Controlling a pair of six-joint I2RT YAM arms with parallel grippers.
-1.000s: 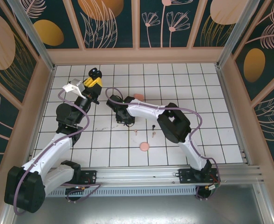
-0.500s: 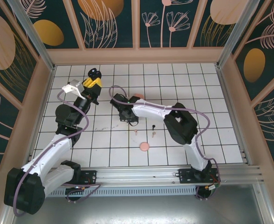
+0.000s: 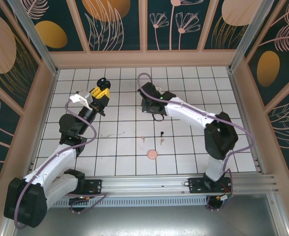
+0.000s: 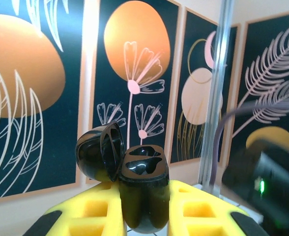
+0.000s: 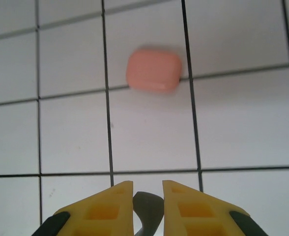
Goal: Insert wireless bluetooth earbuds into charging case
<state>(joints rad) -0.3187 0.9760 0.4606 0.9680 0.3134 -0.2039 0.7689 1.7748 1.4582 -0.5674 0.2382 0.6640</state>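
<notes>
My left gripper (image 4: 143,199) is shut on a black charging case (image 4: 142,189), held upright with its lid (image 4: 99,155) swung open to the left and both wells empty. From above, the case (image 3: 101,81) sits over the back-left tiles at my left gripper (image 3: 99,92). My right gripper (image 5: 148,183) is shut on a small dark earbud (image 5: 149,206) pinched between its yellow fingertips, above white tiles. In the top view my right gripper (image 3: 157,114) hangs over the middle back. Three earbuds lie on the floor: a pink one (image 3: 143,139), a black one (image 3: 162,133) and a pale one (image 3: 161,143).
A closed peach case (image 5: 153,70) lies on the tiles ahead of my right fingers. A round pink case (image 3: 152,155) rests nearer the front. Patterned walls and aluminium posts (image 3: 240,46) enclose the tiled floor.
My right arm has swung from the middle left towards the middle back, carrying the dark earbud. The left gripper with the black case has barely moved.
</notes>
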